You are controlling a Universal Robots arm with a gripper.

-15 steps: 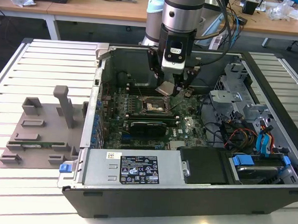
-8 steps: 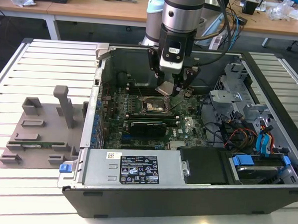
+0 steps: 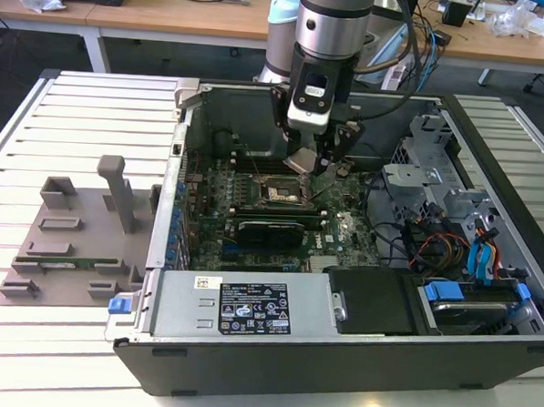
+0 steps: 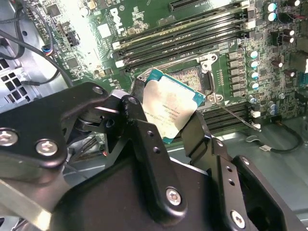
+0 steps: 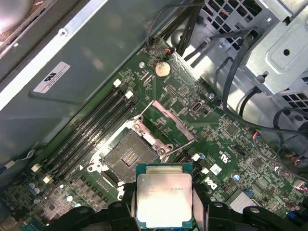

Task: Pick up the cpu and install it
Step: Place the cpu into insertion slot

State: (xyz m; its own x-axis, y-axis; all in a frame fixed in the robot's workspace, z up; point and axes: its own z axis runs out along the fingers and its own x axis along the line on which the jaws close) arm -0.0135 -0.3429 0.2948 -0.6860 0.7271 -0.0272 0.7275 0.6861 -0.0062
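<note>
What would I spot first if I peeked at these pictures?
The shiny silver cpu stands out first, pinched by its edges in the arm's black jaws and held over the empty socket on the green motherboard. In the exterior view, the big open computer case lies on a slatted table, with a grey tray at the exterior view's left.
</note>
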